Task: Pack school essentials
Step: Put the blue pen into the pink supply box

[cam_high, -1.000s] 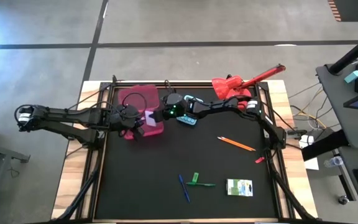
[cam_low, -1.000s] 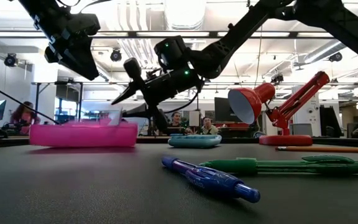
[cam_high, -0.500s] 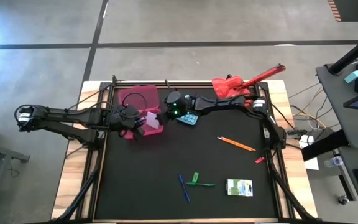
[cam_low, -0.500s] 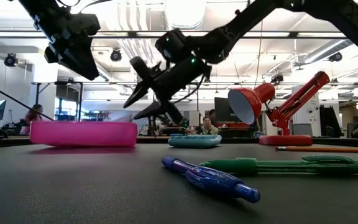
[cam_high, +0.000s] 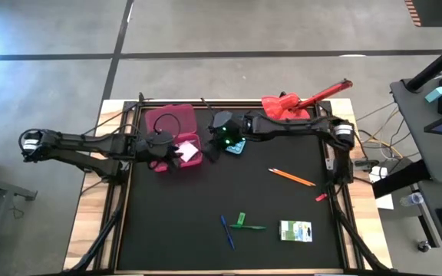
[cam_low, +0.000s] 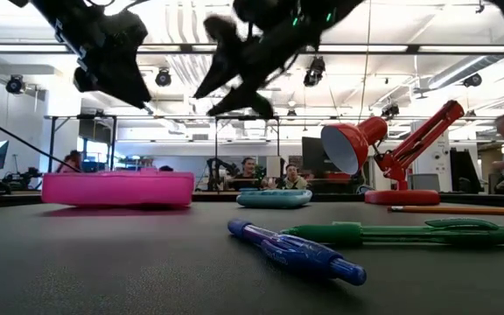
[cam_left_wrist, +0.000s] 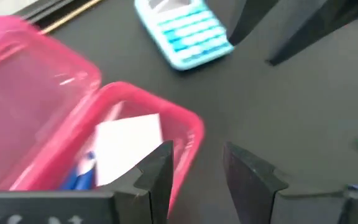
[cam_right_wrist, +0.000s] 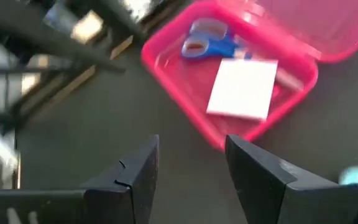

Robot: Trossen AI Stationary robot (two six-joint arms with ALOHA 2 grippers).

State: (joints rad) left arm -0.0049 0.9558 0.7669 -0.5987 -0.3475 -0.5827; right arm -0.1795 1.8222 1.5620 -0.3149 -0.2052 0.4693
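The pink translucent box (cam_high: 176,138) stands open at the table's far left, its lid tipped back. In it lie the white note pad (cam_right_wrist: 242,88) and the blue-handled scissors (cam_right_wrist: 209,38). My right gripper (cam_high: 210,149) hangs open, raised above the table just right of the box (cam_low: 234,74). My left gripper (cam_left_wrist: 196,167) is open too, held high over the box's near rim (cam_low: 116,74). On the near half of the table lie the blue pen (cam_high: 227,231), green pen (cam_high: 250,227), small green eraser (cam_high: 242,218) and white-green packet (cam_high: 295,231). The orange pencil (cam_high: 291,177) lies to the right.
A light blue calculator-like thing (cam_high: 235,146) lies right of the box, under the right arm. The red long-armed lamp (cam_high: 290,103) stands at the far edge. A small red piece (cam_high: 320,196) lies near the right edge. Black mat between the box and the pens is bare. People show in the room behind.
My right gripper, which was low at the box with the note pad at its fingertips, has risen and drawn back toward the table's right. The note pad has dropped from standing on edge and now lies flat in the box.
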